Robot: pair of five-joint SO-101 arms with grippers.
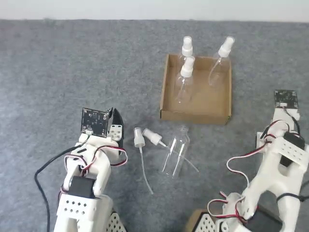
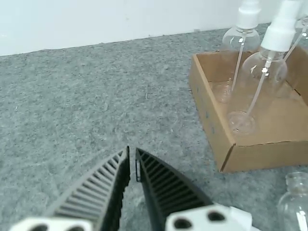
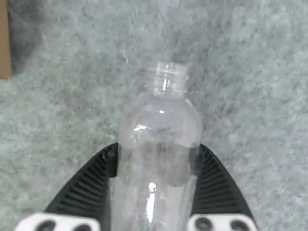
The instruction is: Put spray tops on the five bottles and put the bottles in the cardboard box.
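Because its neck is bare, the open bottle (image 3: 161, 130) is about to be clamped by its body between the black fingers (image 3: 91, 183) of the right gripper (image 3: 157, 149), with the threaded mouth left free. I judge this keeps the neck reachable for a top. It lies over the grey surface (image 3: 250, 72); whether it rests on it I cannot tell.

The left gripper (image 2: 132, 151) is closed to a thin slit with nothing in it, raised over the surface and pointing past the near corner of the box. It looks well placed for a pick, since just beside it one spray top (image 1: 139, 137) and a second spray top (image 1: 152, 137) lie loose, their dip tubes trailing across the surface. Next to them an uncapped lying bottle (image 1: 176, 152) rests on its side, near the box's front wall.

Farther out, the cardboard box (image 1: 195, 115) holds three capped bottles (image 1: 185, 79), standing with their spray heads up. By that count three are done, and two bottles and two tops remain
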